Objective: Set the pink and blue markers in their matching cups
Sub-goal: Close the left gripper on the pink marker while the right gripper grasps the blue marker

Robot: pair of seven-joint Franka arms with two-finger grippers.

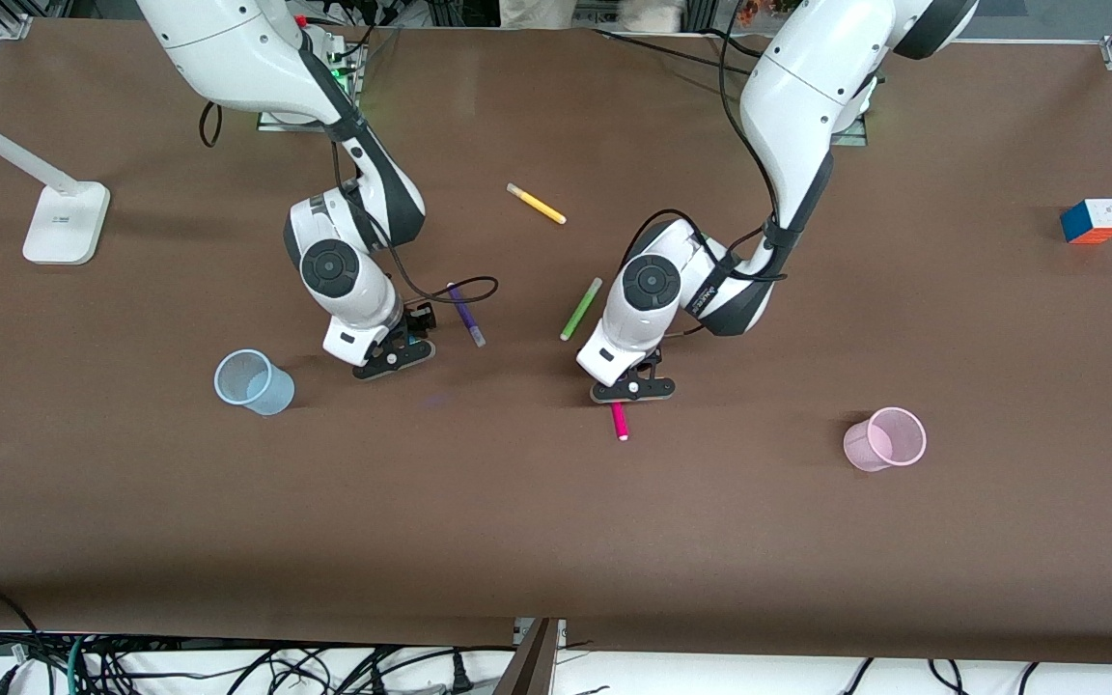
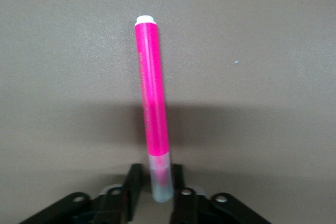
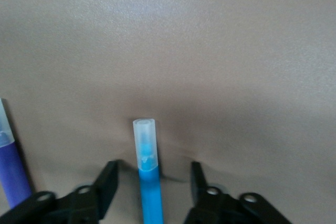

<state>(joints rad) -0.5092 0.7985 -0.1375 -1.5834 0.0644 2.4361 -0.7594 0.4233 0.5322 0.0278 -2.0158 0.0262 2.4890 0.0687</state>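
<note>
Between the left end effector [image 2: 156,198] fingers (closed) sits the pink marker [image 2: 153,108].

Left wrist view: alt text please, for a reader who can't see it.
The left gripper has its two black fingers closed on the clear cap end of a pink marker. The marker's white-tipped end points away over bare brown table.

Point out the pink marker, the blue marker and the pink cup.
pink marker [image 2: 152,93], left wrist view, mid-barrel.
blue marker [image 3: 149,187], right wrist view, blue barrel below the cap.
pink cup [image 1: 867,452], front view, outer wall.
</note>
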